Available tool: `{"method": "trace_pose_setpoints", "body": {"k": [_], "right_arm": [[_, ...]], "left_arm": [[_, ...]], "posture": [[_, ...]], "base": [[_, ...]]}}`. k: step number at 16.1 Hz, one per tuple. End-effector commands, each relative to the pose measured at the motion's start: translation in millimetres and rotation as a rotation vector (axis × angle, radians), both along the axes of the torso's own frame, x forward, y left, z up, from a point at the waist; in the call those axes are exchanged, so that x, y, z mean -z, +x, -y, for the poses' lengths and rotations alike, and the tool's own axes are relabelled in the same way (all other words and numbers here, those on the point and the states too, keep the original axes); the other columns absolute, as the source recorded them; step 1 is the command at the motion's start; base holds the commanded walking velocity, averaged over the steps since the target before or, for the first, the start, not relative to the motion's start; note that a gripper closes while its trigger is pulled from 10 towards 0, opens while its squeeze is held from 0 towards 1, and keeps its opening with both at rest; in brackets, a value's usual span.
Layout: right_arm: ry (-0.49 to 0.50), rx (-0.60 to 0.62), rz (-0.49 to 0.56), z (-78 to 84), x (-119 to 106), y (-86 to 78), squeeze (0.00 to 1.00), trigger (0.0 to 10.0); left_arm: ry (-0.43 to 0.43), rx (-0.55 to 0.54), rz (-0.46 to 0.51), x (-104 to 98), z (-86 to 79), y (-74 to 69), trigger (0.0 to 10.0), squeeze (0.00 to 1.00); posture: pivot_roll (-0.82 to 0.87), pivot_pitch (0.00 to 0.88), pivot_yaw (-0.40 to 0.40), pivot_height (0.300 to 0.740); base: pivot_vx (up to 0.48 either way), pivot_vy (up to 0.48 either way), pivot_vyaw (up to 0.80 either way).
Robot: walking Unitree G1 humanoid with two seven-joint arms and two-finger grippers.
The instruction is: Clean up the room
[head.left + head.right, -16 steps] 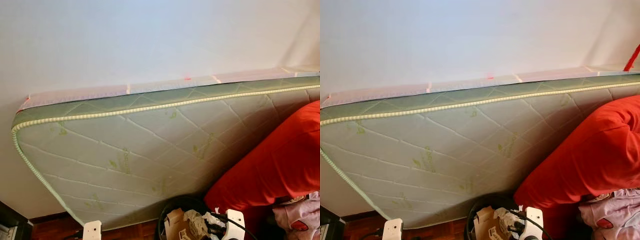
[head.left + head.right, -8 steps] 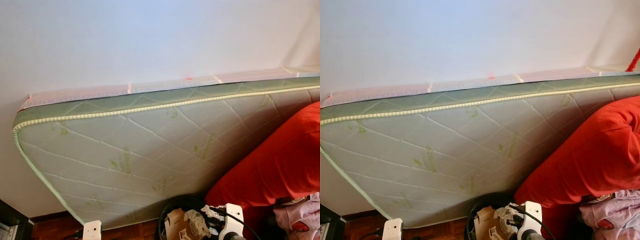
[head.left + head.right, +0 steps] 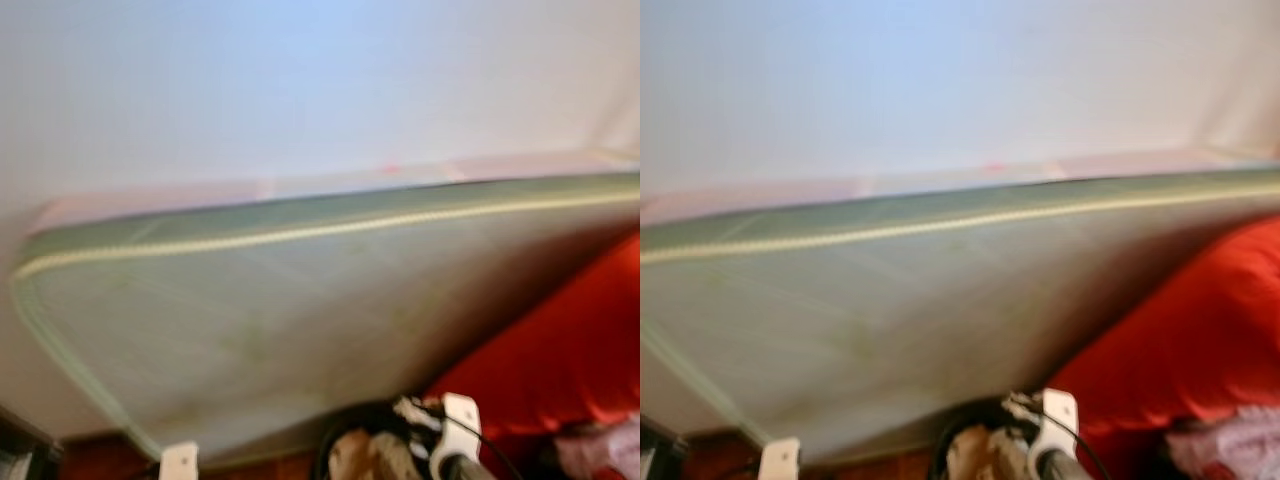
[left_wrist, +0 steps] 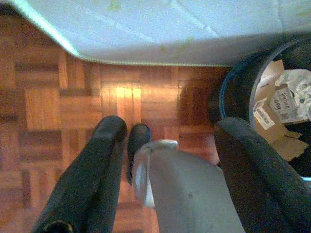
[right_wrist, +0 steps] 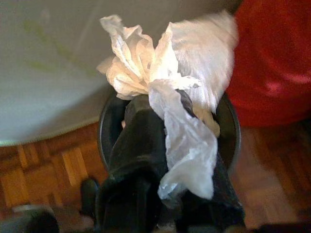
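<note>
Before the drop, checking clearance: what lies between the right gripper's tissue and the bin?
Nothing solid in the right wrist view: the right gripper holds the crumpled tissue directly over the black bin, with open air between.

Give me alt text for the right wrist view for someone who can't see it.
The right gripper is shut on crumpled white tissue paper, held above a round black trash bin on a wooden parquet floor. A pale green mattress and something red stand behind.
</note>
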State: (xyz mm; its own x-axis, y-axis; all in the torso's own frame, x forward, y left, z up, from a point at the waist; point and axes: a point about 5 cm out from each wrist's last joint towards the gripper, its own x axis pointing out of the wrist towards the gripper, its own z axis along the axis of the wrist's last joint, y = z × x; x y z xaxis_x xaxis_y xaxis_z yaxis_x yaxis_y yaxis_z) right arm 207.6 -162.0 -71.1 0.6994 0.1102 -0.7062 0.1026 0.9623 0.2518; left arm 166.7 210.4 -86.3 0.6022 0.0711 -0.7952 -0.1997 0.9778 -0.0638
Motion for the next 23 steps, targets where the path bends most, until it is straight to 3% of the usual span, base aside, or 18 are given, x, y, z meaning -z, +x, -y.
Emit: {"method": "trace_pose_setpoints", "body": {"k": [1,5,10,15,16,18,20,22,23], "right_arm": [[-0.017,0.015,-0.003,9.2,1.0,-3.4,0.0,10.0],[-0.015,-0.013,0.013,8.2,-1.4,0.6,0.0,10.0],[-0.01,-0.084,0.011,18.1,-2.2,-1.2,0.0,10.0],[-0.015,-0.073,0.036,25.3,-1.9,-5.7,0.0,10.0],[-0.013,-0.069,0.034,25.5,-1.4,-6.6,0.0,10.0],[0.009,-0.008,0.016,21.1,0.5,-7.1,0.0,10.0],[-0.027,-0.04,0.016,13.6,0.5,-5.2,0.0,10.0],[-0.011,-0.031,0.029,-1.9,-5.0,8.5,0.0,10.0],[0.031,0.051,0.041,-1.2,-8.1,14.2,0.0,10.0]], "left_arm": [[-0.016,0.015,0.001,1.3,7.9,0.0,10.0,0.0],[-0.025,0.019,0.02,0.4,8.1,1.0,10.0,0.0],[-0.018,0.027,0.1,-3.6,8.2,4.2,10.0,0.0],[-0.021,0.026,0.146,-5.6,8.5,4.7,10.0,0.0],[-0.01,0.066,0.142,-5.6,8.8,4.6,10.0,0.0],[-0.003,0.088,0.136,-5.2,8.9,3.6,10.0,0.0],[0.004,0.093,0.135,-5.1,8.4,3.2,10.0,0.0],[0.009,0.107,0.137,-5.4,8.2,3.4,10.0,0.0],[0.008,0.102,0.141,-5.6,7.7,3.3,10.0,0.0]], "posture": [[0.12,0.01,-0.086,0.74],[0.12,0.016,-0.084,0.74],[0.12,0.034,-0.088,0.74],[0.13,0.043,-0.089,0.74],[0.13,0.052,-0.088,0.74],[0.13,0.061,-0.084,0.74],[0.13,0.064,-0.082,0.74],[0.14,0.066,-0.083,0.74],[0.14,0.066,-0.081,0.74]], "base": [[0.0,0.0,0.0],[0.0,0.0,0.0],[0.0,0.0,0.0],[0.0,0.0,0.0],[0.0,0.0,0.0],[0.0,0.0,0.0],[0.0,0.0,0.0],[0.0,0.0,0.0],[0.0,0.0,0.0]]}}
